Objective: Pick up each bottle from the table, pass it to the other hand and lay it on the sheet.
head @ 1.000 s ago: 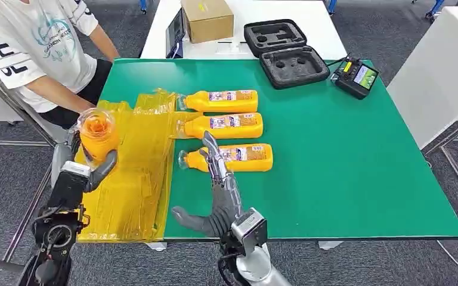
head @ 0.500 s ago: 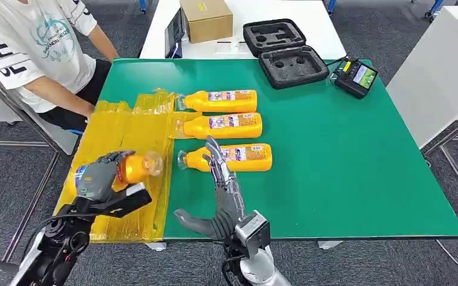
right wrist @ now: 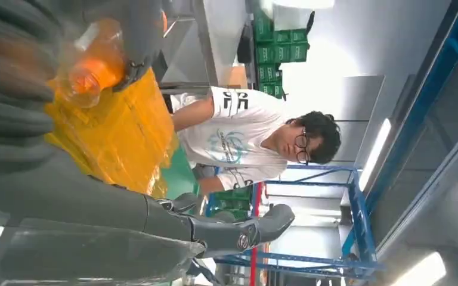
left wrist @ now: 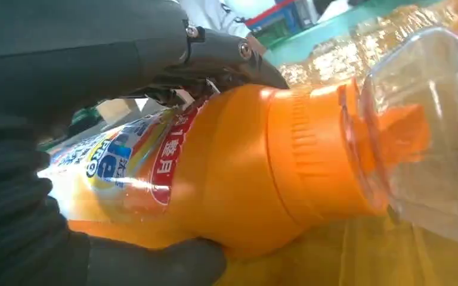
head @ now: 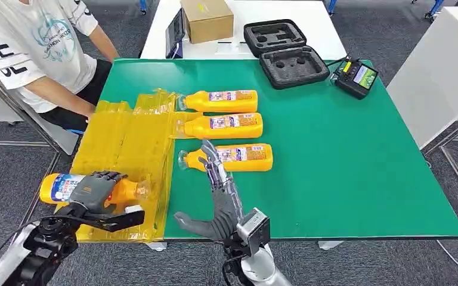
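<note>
Now the held bottle [head: 92, 186] lies on its side in the left hand [head: 90, 190], low over the near left corner of the yellow sheet [head: 132, 156], its labelled base jutting out past the sheet's left edge and its clear cap pointing toward the green table [head: 334, 149]. The dark fingers [head: 98, 177] curl over the top of the orange body and the thumb comes in from below, so the hand grips the bottle around its middle. The left wrist view brings out what the head view cannot: the ribbed orange collar behind the clear cap [left wrist: 429, 125], the red and blue label under the fingers, and the crinkled sheet just beneath the bottle, though whether they touch cannot be told. Three more bottles lie on their sides on the table, caps toward the sheet: the far bottle [head: 220, 100], the middle bottle [head: 223, 126] and the near bottle [head: 241, 157]. The right hand [head: 217, 193] holds nothing, fingers straight and slightly spread with tips over the near bottle's neck, thumb out to the side. Half a second ago the held bottle sat higher and further onto the sheet; it is lower and further left now, while the right hand has barely moved. A seated person [head: 30, 53] is at the table's far left corner.
</note>
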